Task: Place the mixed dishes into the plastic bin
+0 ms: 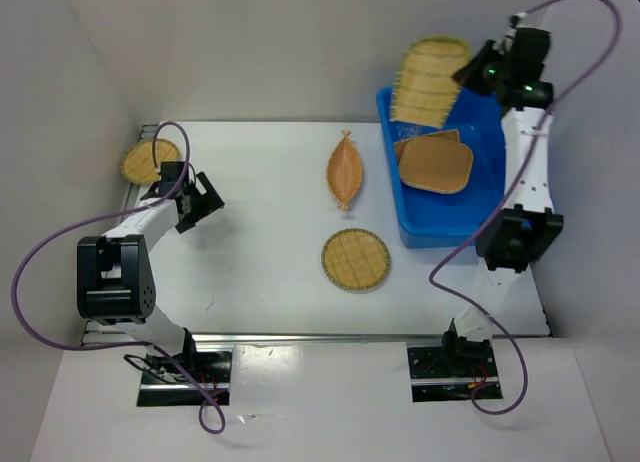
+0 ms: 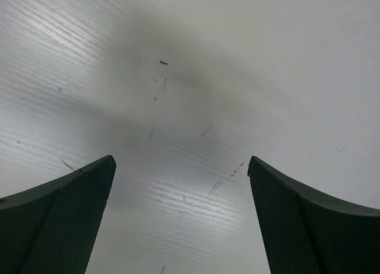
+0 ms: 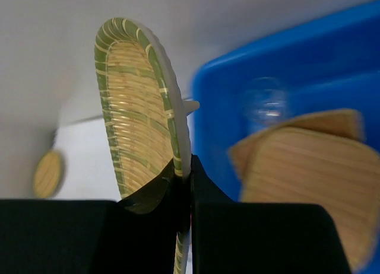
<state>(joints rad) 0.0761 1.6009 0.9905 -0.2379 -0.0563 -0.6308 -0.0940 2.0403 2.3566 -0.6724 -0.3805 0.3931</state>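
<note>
My right gripper [image 1: 468, 74] pinches a tray [image 1: 430, 80] by its rim, jaws nearly closed; the tray hangs tilted over the bin's [image 1: 390, 167] 11 o'clock corner, long axis 12-to-6; open bin floor lies toward 5 o'clock; left gripper [image 1: 200, 197] gapes wide, empty, well apart.

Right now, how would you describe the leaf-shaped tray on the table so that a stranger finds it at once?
Start at the big blue plastic bin on the right of the white table. Just left of it, lying flat, is the leaf-shaped bamboo tray. It alone is narrow with two pointed ends; the round bamboo tray beside it is paler.
</note>
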